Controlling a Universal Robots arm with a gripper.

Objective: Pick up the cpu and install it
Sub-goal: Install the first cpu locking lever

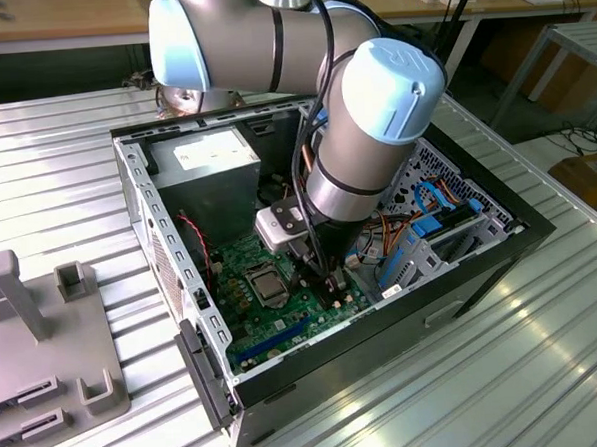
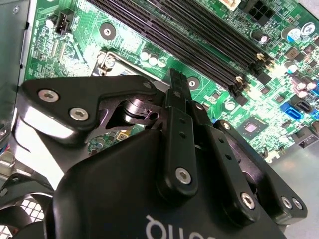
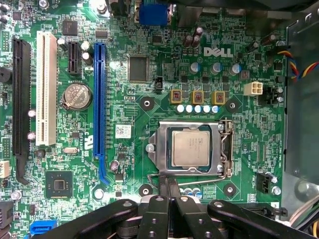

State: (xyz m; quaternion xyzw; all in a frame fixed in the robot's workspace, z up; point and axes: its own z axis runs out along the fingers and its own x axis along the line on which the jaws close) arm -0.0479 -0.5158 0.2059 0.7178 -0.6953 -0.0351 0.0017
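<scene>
The cpu, a pale silver-grey square, lies flat in the motherboard socket, with the socket's silver metal frame around it. In the exterior view the cpu shows on the green motherboard inside the open computer case. My gripper is shut with nothing between its black fingers. Its tips hover just off the socket's edge, by the thin wire lever, apart from the chip. In the second wrist view the shut fingers point at the board beside the long black memory slots.
The case walls surround the board. A power supply sits at the back, and a drive cage with blue and orange cables lies to the exterior view's right. Expansion slots and a coin battery flank the socket. A grey fixture stands outside the case.
</scene>
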